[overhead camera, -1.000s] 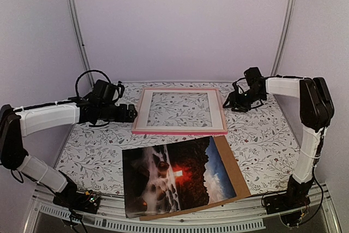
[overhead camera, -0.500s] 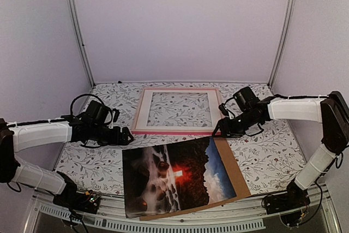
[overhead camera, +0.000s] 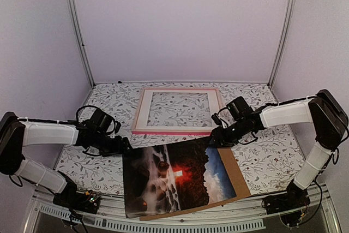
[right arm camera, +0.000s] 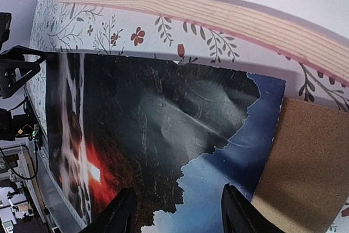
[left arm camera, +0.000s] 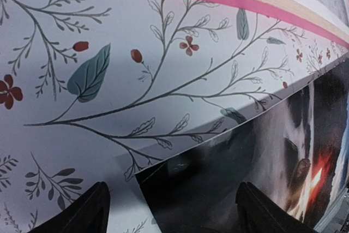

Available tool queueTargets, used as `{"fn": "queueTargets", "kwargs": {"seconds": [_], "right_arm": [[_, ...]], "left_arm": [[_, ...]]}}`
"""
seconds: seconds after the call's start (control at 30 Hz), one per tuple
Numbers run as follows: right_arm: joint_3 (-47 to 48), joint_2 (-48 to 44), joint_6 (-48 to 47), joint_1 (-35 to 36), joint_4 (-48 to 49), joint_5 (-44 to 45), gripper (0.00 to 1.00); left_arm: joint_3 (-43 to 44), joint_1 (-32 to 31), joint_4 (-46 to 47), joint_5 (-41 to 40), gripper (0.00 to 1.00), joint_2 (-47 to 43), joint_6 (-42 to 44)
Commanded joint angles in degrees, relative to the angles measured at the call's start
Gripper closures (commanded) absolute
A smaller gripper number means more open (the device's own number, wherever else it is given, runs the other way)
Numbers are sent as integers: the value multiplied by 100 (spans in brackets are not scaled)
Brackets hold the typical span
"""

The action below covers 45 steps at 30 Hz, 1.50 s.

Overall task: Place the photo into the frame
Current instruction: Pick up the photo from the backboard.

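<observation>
Soft, even light is being cast from above; pale glare is being reflected off the glossy photo (right arm camera: 180, 115); a faint grey shadow is being thrown across the desk (left arm camera: 109, 25) beside it.

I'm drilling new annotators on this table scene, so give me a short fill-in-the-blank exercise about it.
1. The photo lies partly on a ____ board.
2. The frame has a ____ outer edge.
3. The left end effector is at the photo's far ____ corner.
4. The right end effector is ____, gripping nothing.
Missing words: brown; pink; left; open.
</observation>
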Motion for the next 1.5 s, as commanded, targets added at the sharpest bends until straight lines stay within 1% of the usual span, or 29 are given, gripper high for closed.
{"fn": "queueTargets", "kwargs": {"seconds": [0.0,0.27,0.4,0.6,0.87,1.13,1.47], "right_arm": [[-165,206,139,53,401,-185,45],[-294,381,241,53,522,42,47],[-351,415,447,53,590,217,50],[-488,419,798,53,773,263,51],[-434,438,822,53,719,253,51],[-426,450,811,51,687,239,51],[-428,398,833,55,727,158,51]], "left_arm": [[-42,135,333,306,19,199,69],[-193,354,674,729,26,310,182],[-222,433,764,865,30,265,180],[-261,511,876,1129,41,115,178],[-204,544,770,1229,57,-190,247],[-201,553,729,1195,64,-187,337],[-256,540,796,1377,81,-251,334]]}}
